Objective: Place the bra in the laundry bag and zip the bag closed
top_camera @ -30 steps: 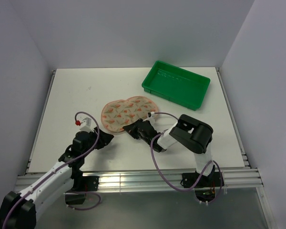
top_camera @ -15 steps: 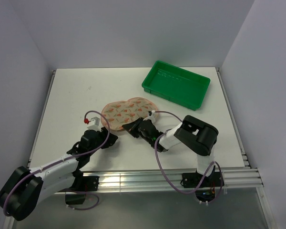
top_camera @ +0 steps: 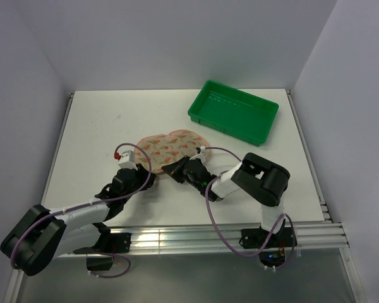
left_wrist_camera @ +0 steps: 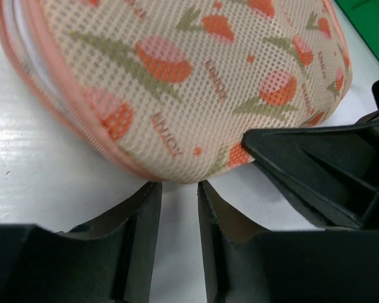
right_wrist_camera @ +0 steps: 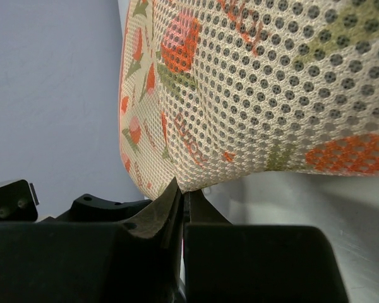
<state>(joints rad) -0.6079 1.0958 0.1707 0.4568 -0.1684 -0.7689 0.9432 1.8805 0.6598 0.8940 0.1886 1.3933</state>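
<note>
The laundry bag [top_camera: 170, 146], a peach-pink mesh pouch with orange and green marks, lies mid-table with its two domes side by side. It fills the left wrist view [left_wrist_camera: 196, 82] and the right wrist view [right_wrist_camera: 252, 95]. The bra is hidden in every view. My left gripper [top_camera: 143, 177] is at the bag's near left rim; its jaws [left_wrist_camera: 179, 189] are a little apart and empty, with the tips touching the pink rim. My right gripper [top_camera: 176, 169] is at the bag's near edge, and its jaws [right_wrist_camera: 184, 190] are shut with the bag's lower edge pinched at the tips.
A green plastic tray [top_camera: 234, 112] stands at the back right. The right gripper's black fingers [left_wrist_camera: 322, 167] lie close to the right of my left gripper. White walls close in the table on three sides.
My left gripper has moved forward and to the right, up to the bag's near rim. My right gripper has stayed at the bag's near edge.
</note>
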